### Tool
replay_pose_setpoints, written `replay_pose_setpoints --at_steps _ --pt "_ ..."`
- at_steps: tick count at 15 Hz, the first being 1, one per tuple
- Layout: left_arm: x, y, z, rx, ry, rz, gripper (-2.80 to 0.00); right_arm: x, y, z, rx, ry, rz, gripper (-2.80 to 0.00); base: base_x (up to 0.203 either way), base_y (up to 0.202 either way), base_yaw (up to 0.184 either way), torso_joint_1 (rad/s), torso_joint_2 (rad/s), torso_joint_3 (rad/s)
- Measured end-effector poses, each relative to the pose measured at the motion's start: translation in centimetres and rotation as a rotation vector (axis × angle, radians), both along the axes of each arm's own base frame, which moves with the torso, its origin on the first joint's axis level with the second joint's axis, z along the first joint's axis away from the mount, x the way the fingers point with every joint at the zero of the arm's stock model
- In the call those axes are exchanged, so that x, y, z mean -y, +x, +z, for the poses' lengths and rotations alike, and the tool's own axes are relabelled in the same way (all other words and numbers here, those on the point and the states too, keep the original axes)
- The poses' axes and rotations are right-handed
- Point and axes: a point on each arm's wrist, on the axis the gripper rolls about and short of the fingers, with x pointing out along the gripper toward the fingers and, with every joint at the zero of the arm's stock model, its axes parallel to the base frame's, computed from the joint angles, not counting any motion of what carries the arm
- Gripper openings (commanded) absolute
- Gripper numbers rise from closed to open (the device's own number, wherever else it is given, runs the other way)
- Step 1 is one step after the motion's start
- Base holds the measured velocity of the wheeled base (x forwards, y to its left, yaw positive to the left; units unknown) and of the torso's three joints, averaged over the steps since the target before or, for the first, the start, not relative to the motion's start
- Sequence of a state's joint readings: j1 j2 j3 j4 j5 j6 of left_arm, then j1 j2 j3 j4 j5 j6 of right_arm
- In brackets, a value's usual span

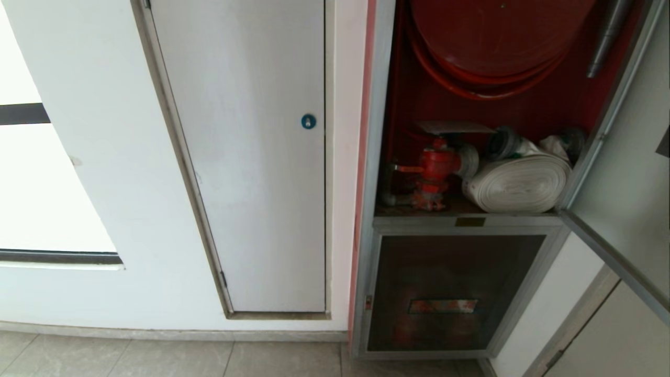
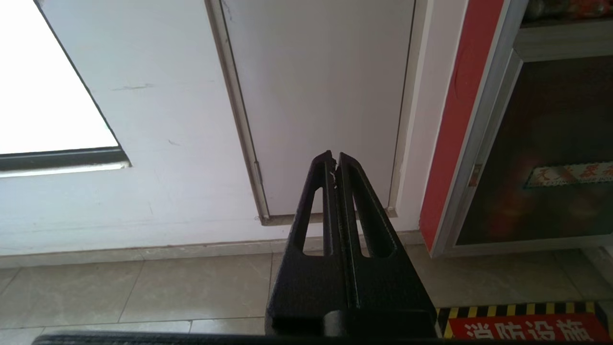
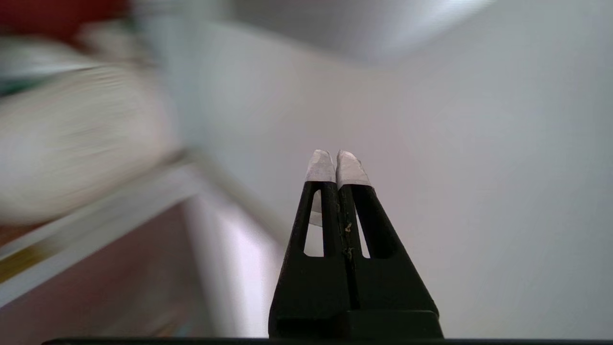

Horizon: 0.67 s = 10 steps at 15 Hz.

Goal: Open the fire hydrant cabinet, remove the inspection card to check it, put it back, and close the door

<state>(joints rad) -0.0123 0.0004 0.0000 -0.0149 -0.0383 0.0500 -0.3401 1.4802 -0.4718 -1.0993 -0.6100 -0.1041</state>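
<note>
White wall [image 1: 104, 157] across the left of the head view, with a bright window [image 1: 31, 199] at the far left. Set into that wall, a plain white panel [image 1: 251, 157] bearing a small blue round lock [image 1: 308, 121]. To the right, the fire hydrant cabinet [image 1: 374, 157], silver-framed and red inside, standing open. The door [image 1: 623, 183] swung out to the right, seen from its pale inner side, lower edge slanting across the right of the head view. High in the cabinet, a red hose reel [image 1: 497, 31]; beside it on the right, a grey metal nozzle [image 1: 607, 36] leaning. On the cabinet's shelf, a rolled white hose [image 1: 518, 183], touching or just beside a red valve [image 1: 437, 165] on its left. Resting flat atop the valve, the inspection card [image 1: 453, 127], thin and pale. Below the shelf, a smaller dark glass pane [image 1: 450, 293] and a small brass plate [image 1: 469, 222] on the frame. Grey tiled floor [image 1: 157, 358] beneath, with a striped red warning mat [image 2: 522, 326] in the left wrist view. Left gripper [image 2: 334, 158] low near the floor, facing the white panel, fingers [image 2: 354, 201] pressed together, empty. Right gripper [image 3: 335, 158] near the door's pale inner face, the hose blurred off to one side, white-tipped fingers [image 3: 352, 170] closed together, holding nothing.
</note>
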Motion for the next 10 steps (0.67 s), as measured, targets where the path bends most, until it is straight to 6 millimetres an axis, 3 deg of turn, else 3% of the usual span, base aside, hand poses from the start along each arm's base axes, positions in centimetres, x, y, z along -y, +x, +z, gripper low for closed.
replay_pose_setpoints --at_steps 5,8,10 --pt "0.0 0.0 0.0 0.000 0.000 0.000 -2.80 -6.6 1.0 0.3 0.025 0.008 0.305 -2.80 0.000 0.000 0.000 0.000 0.00 0.000" --pt "0.0 0.0 0.0 0.000 0.000 0.000 -2.80 -9.2 -0.8 1.0 0.052 -0.009 0.419 -2.80 0.000 0.000 0.000 0.000 0.00 0.000" --pt "0.0 0.0 0.0 0.000 0.000 0.000 -2.80 -9.6 -2.8 1.0 0.052 -0.027 0.433 -2.80 0.000 0.000 0.000 0.000 0.00 0.000"
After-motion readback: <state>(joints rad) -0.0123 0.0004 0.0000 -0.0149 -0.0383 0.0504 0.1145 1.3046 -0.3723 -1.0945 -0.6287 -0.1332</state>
